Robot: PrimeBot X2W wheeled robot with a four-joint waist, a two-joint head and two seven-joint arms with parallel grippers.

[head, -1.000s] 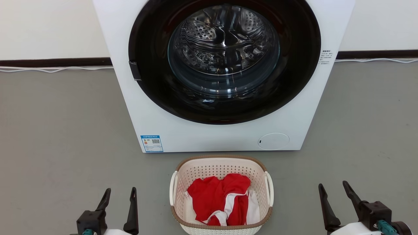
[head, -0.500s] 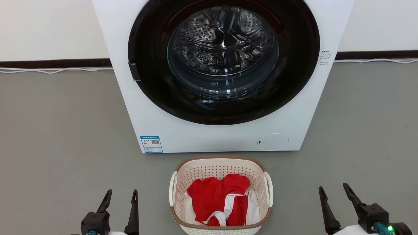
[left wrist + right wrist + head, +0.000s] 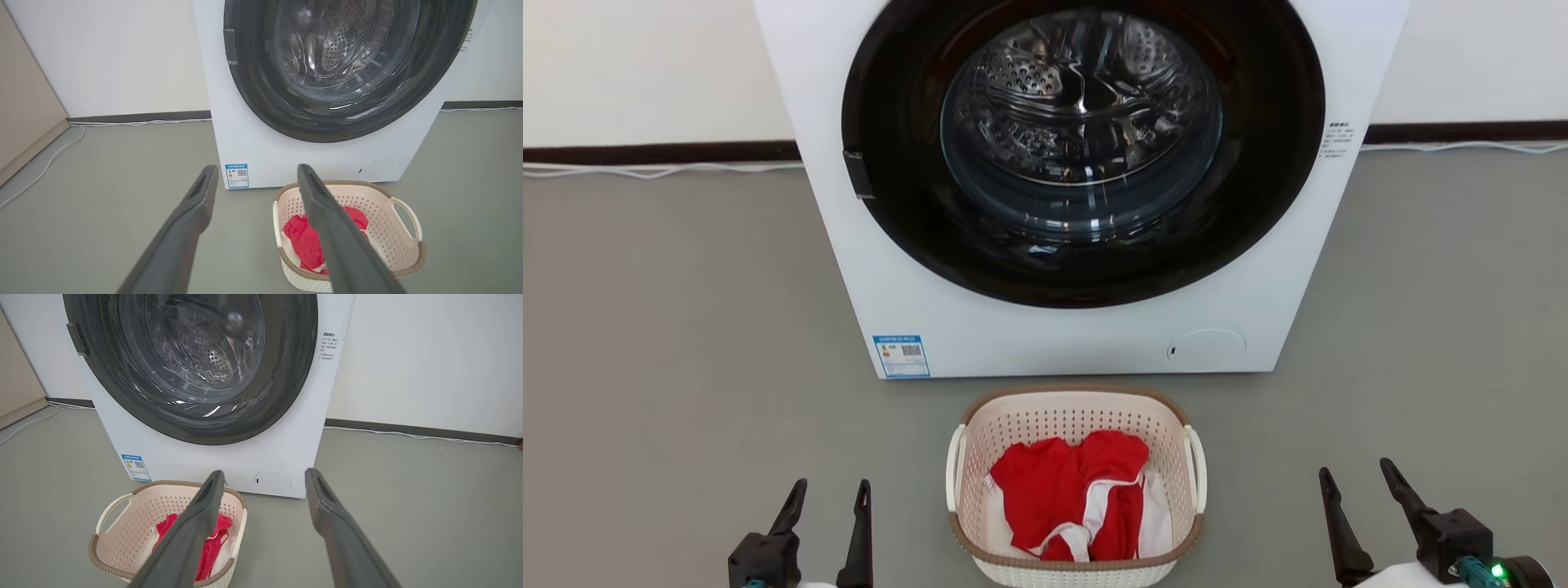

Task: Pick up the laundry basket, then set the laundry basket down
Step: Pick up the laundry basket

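The laundry basket (image 3: 1075, 418) stands on the grey floor just before the washing machine, cream-white and perforated, with a brown rim and white side handles. Red and white clothes (image 3: 1070, 502) lie inside it. My left gripper (image 3: 832, 490) hangs open at the lower left, well apart from the basket's left handle (image 3: 953, 478). At the lower right my right gripper (image 3: 1356, 478) is open too, further from the right handle (image 3: 1197, 469). The left wrist view has the basket (image 3: 380, 220) to the right of its fingers (image 3: 196, 212). The right wrist view has the basket (image 3: 135, 522) at lower left.
A white front-loading washing machine (image 3: 1062, 343) with a dark round door fills the space behind the basket. White cables (image 3: 645, 171) run along the dark skirting at the wall. A beige cabinet side (image 3: 24, 118) stands far left. Bare grey floor (image 3: 686, 327) lies on both sides.
The head view has shifted slightly, so the basket sits a little higher in it. Both grippers appear a bit lower in the picture and stay open. The basket has not moved.
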